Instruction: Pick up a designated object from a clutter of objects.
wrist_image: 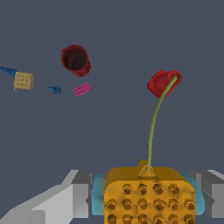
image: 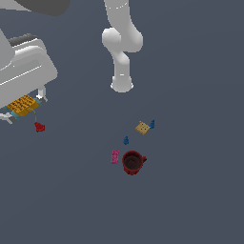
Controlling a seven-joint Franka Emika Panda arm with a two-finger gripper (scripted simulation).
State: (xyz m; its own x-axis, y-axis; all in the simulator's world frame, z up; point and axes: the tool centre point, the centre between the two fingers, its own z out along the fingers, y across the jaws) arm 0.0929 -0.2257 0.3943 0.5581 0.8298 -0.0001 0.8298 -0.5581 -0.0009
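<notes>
Orange piece: the flat orange piece (image: 22, 104) (wrist_image: 148, 197) with bumpy grid top sits between the two gripper fingers, at the exterior view's left, far from the other small things. A bit of teal shows at both of its sides.
String: a thin green string (wrist_image: 154, 127) (image: 35, 116) comes off the orange piece and ends in a small red bit (image: 39, 127) (wrist_image: 162, 82). The red bit hangs free and touches nothing.
Gripper: the gripper (image: 25, 106) (wrist_image: 148, 199) is closed tight on the orange piece. One grey finger (wrist_image: 78, 192) is on each side of it, pressing its teal edges.
Arm: the white arm (image: 121, 45) stands near the top of the exterior view, and a big white part of it reaches to the gripper.
Mug: a dark red mug (image: 133, 162) (wrist_image: 76, 59) stands upright on the dark grey floor (image: 190, 200).
Pink block: it (image: 115, 157) (wrist_image: 82, 89) lies just beside the mug.
Blue bits: one (image: 126, 140) (wrist_image: 54, 90) lies near the mug and pink block. The other (image: 152, 124) (wrist_image: 8, 70) is right beside the tan square.
Tan square: it (image: 142, 127) (wrist_image: 23, 81) lies flat, a bit away from the mug.
</notes>
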